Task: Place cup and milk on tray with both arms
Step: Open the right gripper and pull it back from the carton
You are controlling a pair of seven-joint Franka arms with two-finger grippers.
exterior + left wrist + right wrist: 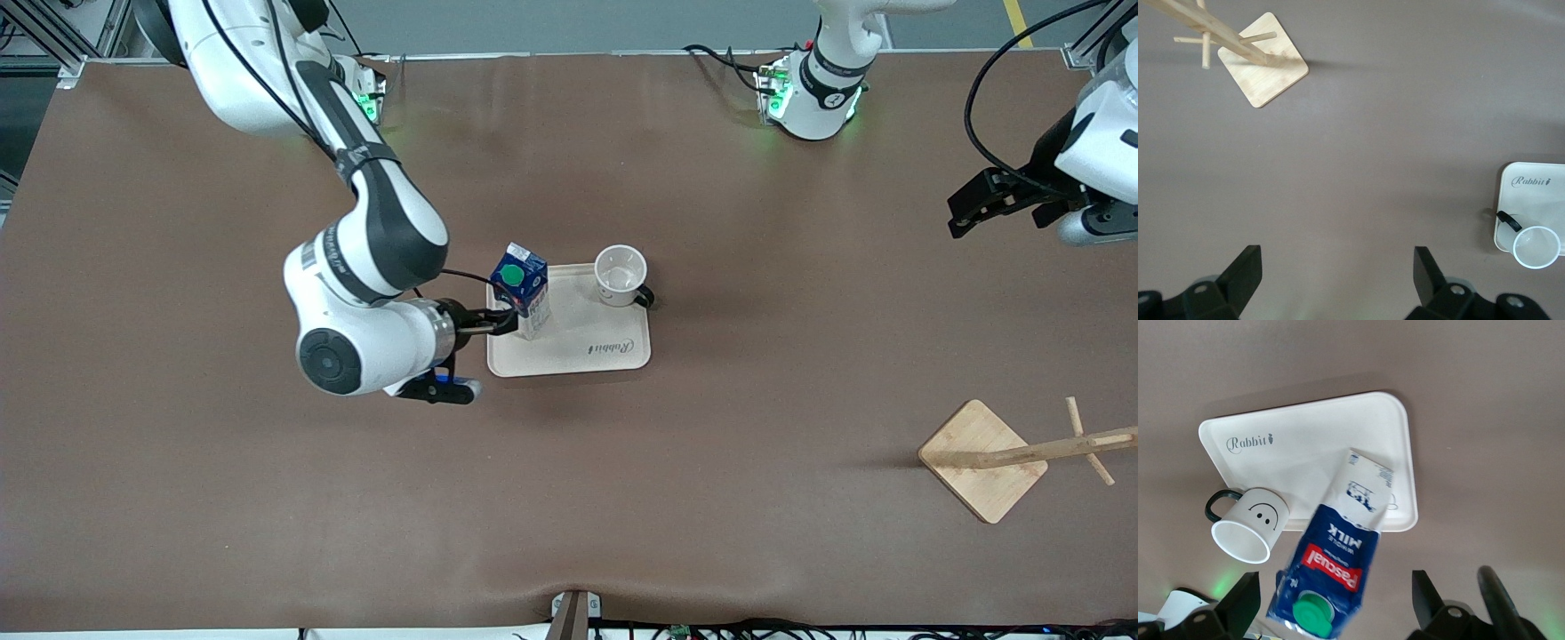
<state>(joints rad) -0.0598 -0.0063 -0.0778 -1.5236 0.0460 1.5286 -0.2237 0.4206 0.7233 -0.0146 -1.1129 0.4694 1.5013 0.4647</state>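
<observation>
Milk (523, 286) upright on tray (605, 351), at edge toward right arm's end; cup (620, 275) at adjoining corner, farther from front camera. Right gripper (508, 322) beside carton, jaws spread, apparently released. Left gripper (987, 203) waiting over bare table (800, 498), jaws spread.

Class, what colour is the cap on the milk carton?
Green; the milk cap shows best in the right wrist view.

The bench (178, 498) wears a matt brown covering; the tray (613, 351) looks smooth and matt, the milk (524, 283) printed paperboard (green plastic cap), the stand (978, 458) pale wood.
</observation>
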